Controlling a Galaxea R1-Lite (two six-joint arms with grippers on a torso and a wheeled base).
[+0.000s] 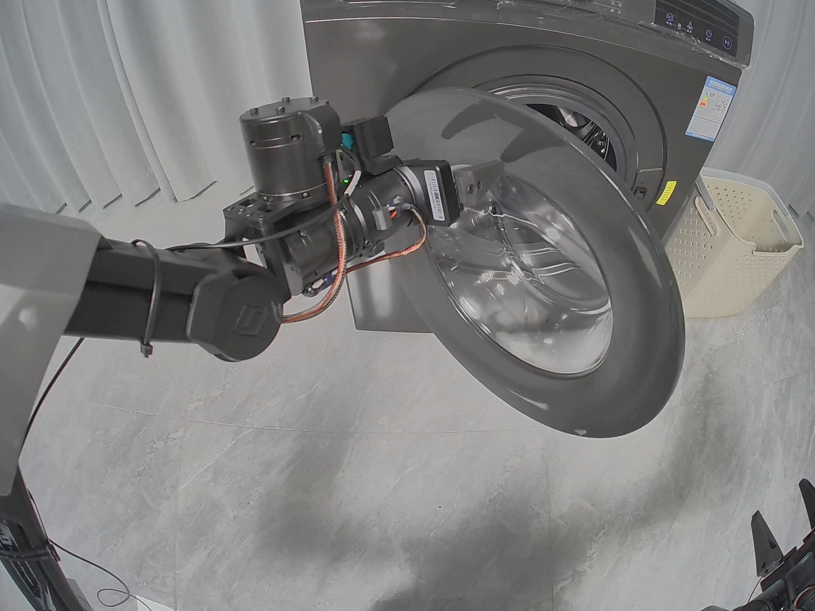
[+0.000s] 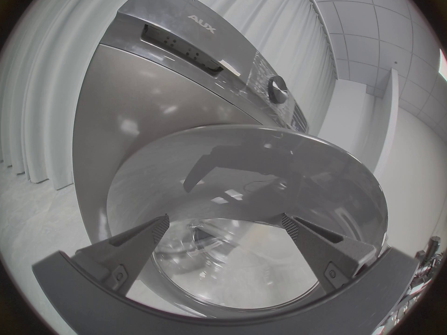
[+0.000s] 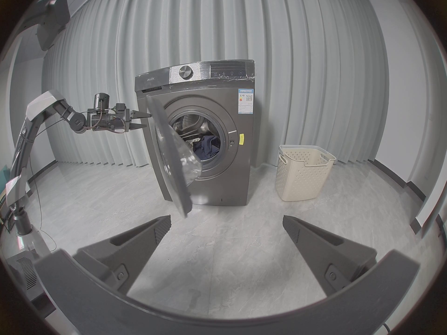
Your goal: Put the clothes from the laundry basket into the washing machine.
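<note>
The grey washing machine (image 1: 407, 53) stands with its round door (image 1: 552, 299) swung half open. My left gripper (image 1: 484, 182) is open at the outer face of the door near its upper edge, and holds nothing. In the left wrist view the left gripper (image 2: 223, 222) has the door's glass (image 2: 242, 257) right in front of its spread fingers. Dark blue and grey clothes (image 3: 205, 145) lie inside the drum. The cream laundry basket (image 3: 302, 170) stands on the floor beside the machine. My right gripper (image 3: 226, 222) is open, low and well back from the machine.
White curtains (image 3: 302, 70) hang behind the machine and the basket (image 1: 739, 248). The grey tiled floor (image 1: 340, 468) in front of the machine is bare. My right gripper (image 1: 785, 524) sits at the lower right corner of the head view.
</note>
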